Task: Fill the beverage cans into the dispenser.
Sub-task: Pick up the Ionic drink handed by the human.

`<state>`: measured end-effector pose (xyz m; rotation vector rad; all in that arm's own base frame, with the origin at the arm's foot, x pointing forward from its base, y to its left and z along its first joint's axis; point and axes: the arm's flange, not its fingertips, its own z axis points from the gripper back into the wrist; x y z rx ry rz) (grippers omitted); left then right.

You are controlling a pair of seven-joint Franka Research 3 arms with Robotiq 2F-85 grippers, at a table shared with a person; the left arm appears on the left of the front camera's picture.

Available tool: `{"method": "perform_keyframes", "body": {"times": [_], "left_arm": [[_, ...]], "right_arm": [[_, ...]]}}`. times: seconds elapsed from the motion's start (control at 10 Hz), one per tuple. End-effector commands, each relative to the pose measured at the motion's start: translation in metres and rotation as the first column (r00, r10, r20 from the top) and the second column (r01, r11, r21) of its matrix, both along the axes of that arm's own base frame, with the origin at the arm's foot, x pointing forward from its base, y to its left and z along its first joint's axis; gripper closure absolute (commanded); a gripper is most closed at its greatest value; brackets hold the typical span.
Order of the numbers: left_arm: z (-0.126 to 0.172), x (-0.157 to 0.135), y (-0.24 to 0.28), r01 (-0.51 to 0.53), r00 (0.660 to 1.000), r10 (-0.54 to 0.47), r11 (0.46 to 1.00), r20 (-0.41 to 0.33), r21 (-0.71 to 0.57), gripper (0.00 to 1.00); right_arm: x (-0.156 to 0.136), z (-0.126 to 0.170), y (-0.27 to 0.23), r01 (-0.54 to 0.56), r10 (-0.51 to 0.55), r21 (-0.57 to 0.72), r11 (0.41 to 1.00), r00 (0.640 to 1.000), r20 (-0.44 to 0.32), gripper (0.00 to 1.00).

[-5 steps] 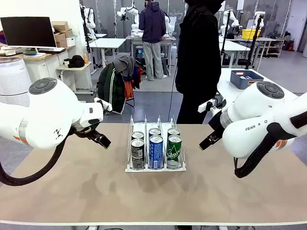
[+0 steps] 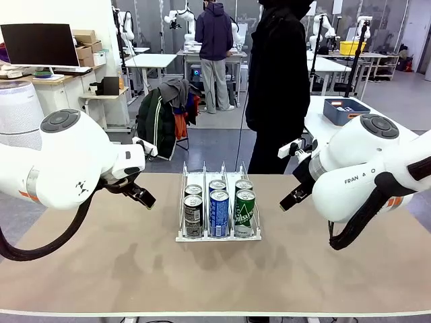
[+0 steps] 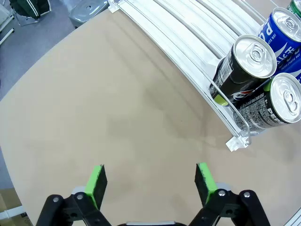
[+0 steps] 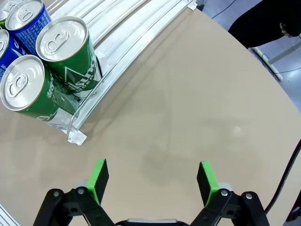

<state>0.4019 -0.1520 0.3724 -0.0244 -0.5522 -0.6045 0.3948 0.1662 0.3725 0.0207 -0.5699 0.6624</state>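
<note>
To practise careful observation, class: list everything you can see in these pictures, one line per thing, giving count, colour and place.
table: one, tan, between robot and person
dispenser: one, white, three lanes, middle of table
dark cans: two, black-grey, left lane, one behind the other
blue cans: two, blue with white lettering, middle lane
green cans: two, green, right lane
tub: one, blue, on a white table behind, right
monitor: one, black, on a desk far left
person: one, in black, standing at the far side
left gripper: one, black with green pads, open, above bare table left of the dispenser
right gripper: one, black with green pads, open, above bare table right of the dispenser
</note>
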Motion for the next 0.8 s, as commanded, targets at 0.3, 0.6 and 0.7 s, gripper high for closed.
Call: {"method": "perform_keyframes", "body": {"times": [0.3, 0.6, 0.7], "left_arm": [[0.0000, 0.0001, 0.0003, -0.001, 1.000, 0.001, 1.000, 0.000, 0.000, 0.00], [0.0000, 0.0001, 0.0003, -0.001, 1.000, 0.001, 1.000, 0.000, 0.000, 0.00], [0.0000, 0.0001, 0.0003, -0.001, 1.000, 0.001, 1.000, 0.000, 0.000, 0.00]], "right_arm": [[0.0000, 0.0000, -0.0001, 0.000, 0.000, 0.000, 1.000, 1.000, 0.000, 0.00], [0.0000, 0.0000, -0.0001, 0.000, 0.000, 0.000, 1.000, 1.000, 0.000, 0.00], [0.0000, 0.0000, -0.0001, 0.000, 0.000, 0.000, 1.000, 1.000, 0.000, 0.00]]}}
